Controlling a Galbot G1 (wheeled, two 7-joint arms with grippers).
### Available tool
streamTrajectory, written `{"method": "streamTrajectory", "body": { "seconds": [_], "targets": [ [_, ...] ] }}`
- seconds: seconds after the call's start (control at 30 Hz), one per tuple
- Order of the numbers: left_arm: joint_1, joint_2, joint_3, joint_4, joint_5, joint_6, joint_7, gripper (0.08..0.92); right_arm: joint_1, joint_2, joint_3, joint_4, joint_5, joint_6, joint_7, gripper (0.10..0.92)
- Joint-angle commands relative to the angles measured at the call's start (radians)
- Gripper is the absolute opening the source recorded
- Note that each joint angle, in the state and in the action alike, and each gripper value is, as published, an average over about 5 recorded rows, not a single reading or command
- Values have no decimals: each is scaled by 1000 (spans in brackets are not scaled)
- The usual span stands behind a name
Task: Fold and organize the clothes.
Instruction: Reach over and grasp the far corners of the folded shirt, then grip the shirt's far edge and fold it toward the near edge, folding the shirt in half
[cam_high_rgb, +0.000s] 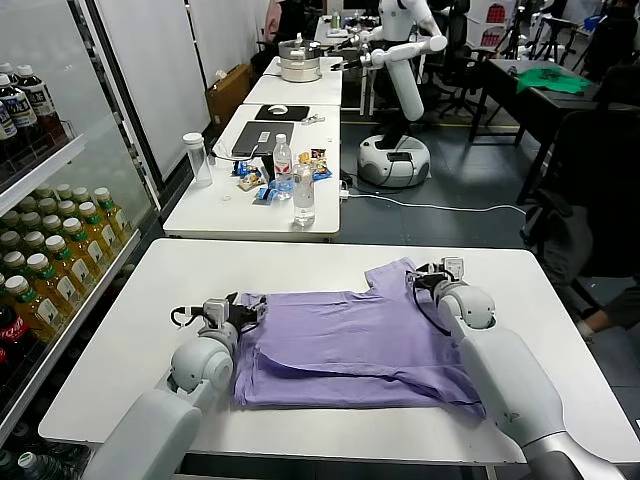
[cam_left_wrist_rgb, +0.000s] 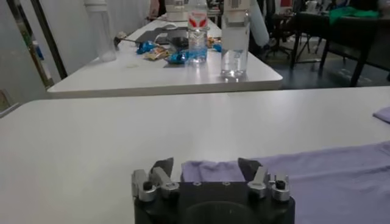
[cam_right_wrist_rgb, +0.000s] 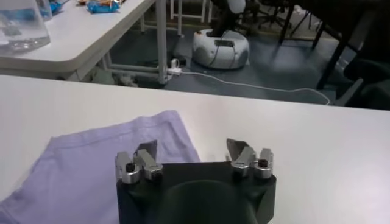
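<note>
The clothes are one lavender T-shirt (cam_high_rgb: 350, 340), lying flat and partly folded on the white table (cam_high_rgb: 150, 330). My left gripper (cam_high_rgb: 243, 308) sits low at the shirt's left edge. In the left wrist view, the left gripper (cam_left_wrist_rgb: 206, 165) has its jaws apart with the wrinkled shirt edge (cam_left_wrist_rgb: 210, 169) lying between them. My right gripper (cam_high_rgb: 425, 281) is at the far right sleeve (cam_high_rgb: 392, 275). In the right wrist view, the right gripper (cam_right_wrist_rgb: 192, 149) stands open; the sleeve (cam_right_wrist_rgb: 109, 164) reaches one finger and bare table shows in the gap.
A second table (cam_high_rgb: 225, 210) behind holds water bottles (cam_high_rgb: 303, 195), snacks and a laptop. A drinks shelf (cam_high_rgb: 50, 250) stands to the left. Another robot (cam_high_rgb: 395, 150) and a green cloth (cam_high_rgb: 550, 80) are far back. Bare tabletop lies around the shirt.
</note>
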Motion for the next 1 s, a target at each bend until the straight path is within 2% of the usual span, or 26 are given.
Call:
{"method": "streamTrajectory", "body": {
  "seconds": [0.03, 0.3, 0.53, 0.67, 1.0],
  "targets": [
    [33, 0, 3, -14, -16, 5, 2, 564, 17, 4, -12, -33, 10, -2, -14, 543],
    [44, 0, -3, -12, -36, -1, 8, 330, 5, -6, -14, -19, 16, -1, -31, 318],
    [46, -1, -7, -23, -48, -52, 19, 135, -25, -26, -11, 77, 19, 1, -37, 134],
    [60, 10, -19, -61, -57, -100, 23, 86, -55, -49, 3, 158, 25, 3, -37, 112],
    [169, 53, -61, -237, -85, -160, 27, 84, -206, -147, 102, 413, 61, 6, -31, 112]
  ]
}}
